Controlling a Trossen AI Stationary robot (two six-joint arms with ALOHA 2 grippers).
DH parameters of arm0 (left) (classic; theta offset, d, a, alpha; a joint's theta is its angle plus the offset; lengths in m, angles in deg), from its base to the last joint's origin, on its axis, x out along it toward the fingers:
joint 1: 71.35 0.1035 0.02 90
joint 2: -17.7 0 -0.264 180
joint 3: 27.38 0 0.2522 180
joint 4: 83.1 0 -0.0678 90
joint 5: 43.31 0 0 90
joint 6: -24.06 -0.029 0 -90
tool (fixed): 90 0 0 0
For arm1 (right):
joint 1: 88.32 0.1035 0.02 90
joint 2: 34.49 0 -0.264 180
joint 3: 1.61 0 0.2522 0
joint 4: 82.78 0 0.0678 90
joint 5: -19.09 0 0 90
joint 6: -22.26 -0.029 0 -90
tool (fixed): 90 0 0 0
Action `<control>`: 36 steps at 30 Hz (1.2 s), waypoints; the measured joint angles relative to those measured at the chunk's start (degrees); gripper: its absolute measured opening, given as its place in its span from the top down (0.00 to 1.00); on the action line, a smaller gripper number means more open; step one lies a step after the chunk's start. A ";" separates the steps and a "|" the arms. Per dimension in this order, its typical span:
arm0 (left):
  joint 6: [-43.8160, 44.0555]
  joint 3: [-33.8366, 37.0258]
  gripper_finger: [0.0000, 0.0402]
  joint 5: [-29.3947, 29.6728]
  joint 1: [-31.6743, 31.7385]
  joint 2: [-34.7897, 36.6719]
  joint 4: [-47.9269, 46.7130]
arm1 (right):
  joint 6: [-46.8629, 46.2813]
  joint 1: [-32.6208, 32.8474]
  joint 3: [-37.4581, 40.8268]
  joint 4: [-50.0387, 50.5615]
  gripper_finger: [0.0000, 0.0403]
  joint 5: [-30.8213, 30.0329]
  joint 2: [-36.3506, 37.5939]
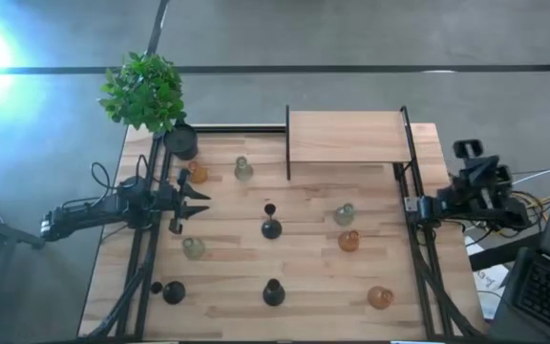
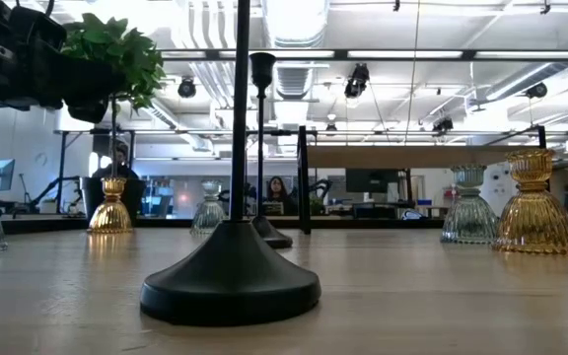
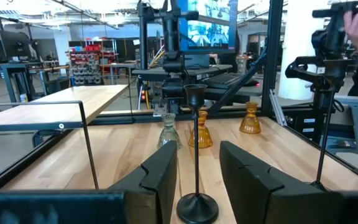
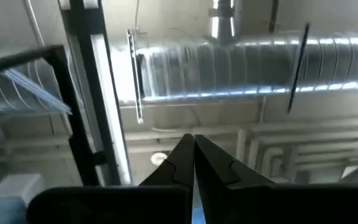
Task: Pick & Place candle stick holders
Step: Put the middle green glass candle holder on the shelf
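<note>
At frame left, the left gripper (image 1: 197, 198) holds its fingers (image 3: 160, 180) partly apart, facing the black candle stick holder (image 1: 271, 226) at desk (image 1: 313, 296) centre; squaring up on its thin stem looks wise. Right gripper (image 4: 194, 146) waits pinched shut.

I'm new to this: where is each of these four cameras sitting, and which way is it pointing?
High view: above, looking straight down on the table; left gripper open over the table, right gripper at the right edge.
Low view: at tabletop height, level across the table; no arm clearly shown.
Left wrist view: on the left arm, looking between its open fingers at the black candle stick holder.
Right wrist view: on the right arm, facing the ceiling past its shut fingers.
High and left wrist views share that black holder.
</note>
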 joint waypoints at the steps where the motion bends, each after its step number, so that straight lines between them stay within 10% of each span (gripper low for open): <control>1: 0.00 0.00 0.69 0.00 0.01 -0.01 0.00 | 2.89 -0.02 -1.95 5.08 0.98 0.44 -0.18; 10: 0.00 0.00 0.69 0.00 0.00 -0.02 0.00 | -0.95 -0.02 -28.36 77.57 0.98 -14.90 -12.91; 21: 0.00 0.00 0.69 0.00 0.00 -0.02 0.00 | -26.61 -0.02 -47.25 129.62 0.98 -16.91 -40.56; 36: 0.00 0.00 0.69 0.00 0.02 -0.02 0.00 | -30.04 -0.02 -54.41 143.94 0.68 -10.39 -61.80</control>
